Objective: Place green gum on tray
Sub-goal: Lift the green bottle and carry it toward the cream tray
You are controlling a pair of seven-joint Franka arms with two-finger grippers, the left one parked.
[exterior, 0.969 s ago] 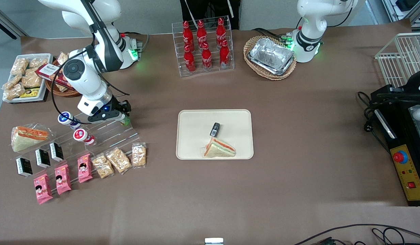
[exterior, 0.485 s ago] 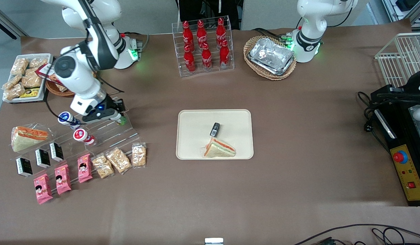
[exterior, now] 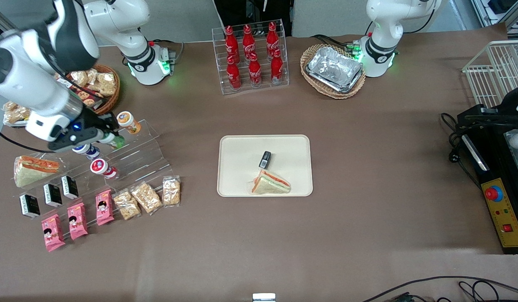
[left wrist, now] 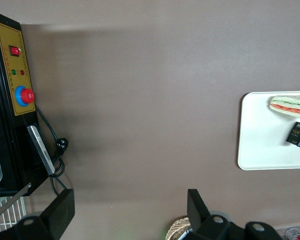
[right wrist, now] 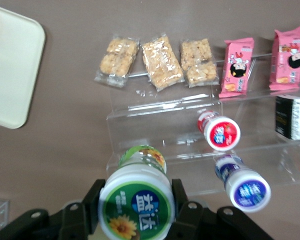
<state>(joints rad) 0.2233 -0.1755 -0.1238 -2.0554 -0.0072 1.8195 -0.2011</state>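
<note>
Currently, item one: my gripper (exterior: 109,137), raised over the clear stepped display rack (exterior: 133,157) at the working arm's end of the table, fingers clamped on the green gum (exterior: 117,142).

Item two: the green gum (right wrist: 137,202), held between my two fingers (right wrist: 92,200), one pressed on each flank of the bottle. Its white lid with the green label faces my wrist camera; the green body shows just under the lid. It hangs clear of the rack's steps.

Item three: the tray (exterior: 265,165), cream-beige, well apart from my gripper, toward the middle of the table. It carries a wrapped sandwich (exterior: 270,183) and a small dark packet (exterior: 265,159).

Item four, neighbours on the rack: an orange-bodied bottle (exterior: 127,121) on the upper step, a blue-lidded bottle (right wrist: 245,185) and a red-lidded bottle (right wrist: 220,131) nearer the front camera.

Item five, limits of view: from the front, my wrist and fingers cover most of the gum, leaving only a sliver of green. In my wrist view the tray (right wrist: 12,75) is cut off to one end with two rounded corners, and my fingertips are hidden under the lid's rim. The label's small print I cannot read.
</note>
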